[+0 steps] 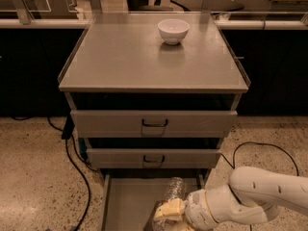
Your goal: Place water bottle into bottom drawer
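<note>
The water bottle (171, 192), clear and crinkled, is held upright-tilted in my gripper (167, 211) over the open bottom drawer (126, 201), low near its floor at the drawer's right half. The gripper's pale yellow fingers (168, 209) are shut around the bottle's lower part; its cap end is hidden at the frame's bottom edge. My white arm (250, 200) reaches in from the lower right. The two upper drawers with dark handles are closed above it.
A white bowl (173, 31) stands at the back of the cabinet top (144, 61). Black cables (72, 153) lie on the speckled floor left of the cabinet, another cable (250, 148) at the right. Dark counters and chairs stand behind.
</note>
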You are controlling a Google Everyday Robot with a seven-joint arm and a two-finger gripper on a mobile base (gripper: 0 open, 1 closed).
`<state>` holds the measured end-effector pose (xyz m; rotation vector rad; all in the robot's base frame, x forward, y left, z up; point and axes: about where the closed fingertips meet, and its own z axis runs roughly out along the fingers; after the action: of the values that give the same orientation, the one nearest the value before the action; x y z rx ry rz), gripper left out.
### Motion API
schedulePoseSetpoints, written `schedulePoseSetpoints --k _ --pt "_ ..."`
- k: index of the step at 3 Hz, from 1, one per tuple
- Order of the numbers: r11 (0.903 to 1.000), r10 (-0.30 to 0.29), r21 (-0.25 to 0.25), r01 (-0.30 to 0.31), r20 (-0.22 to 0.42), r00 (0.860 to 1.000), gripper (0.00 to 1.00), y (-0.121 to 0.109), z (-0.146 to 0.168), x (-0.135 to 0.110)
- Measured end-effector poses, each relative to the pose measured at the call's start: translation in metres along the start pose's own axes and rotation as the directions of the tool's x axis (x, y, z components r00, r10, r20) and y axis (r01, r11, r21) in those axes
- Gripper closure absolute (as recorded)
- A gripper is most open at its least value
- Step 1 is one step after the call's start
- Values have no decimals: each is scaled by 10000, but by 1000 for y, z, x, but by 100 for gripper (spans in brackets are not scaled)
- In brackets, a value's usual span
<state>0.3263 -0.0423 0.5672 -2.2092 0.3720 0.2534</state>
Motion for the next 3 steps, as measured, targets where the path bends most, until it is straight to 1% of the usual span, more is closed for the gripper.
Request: schedulePoseSetpoints --k 1,2,3 --pt "9997 156 200 -150 -317 9994 100 30 22 12" --pt "9989 194 436 -167 -641 9978 100 70 56 47" --pt "9967 352 757 -292 -788 9963 100 116 112 105"
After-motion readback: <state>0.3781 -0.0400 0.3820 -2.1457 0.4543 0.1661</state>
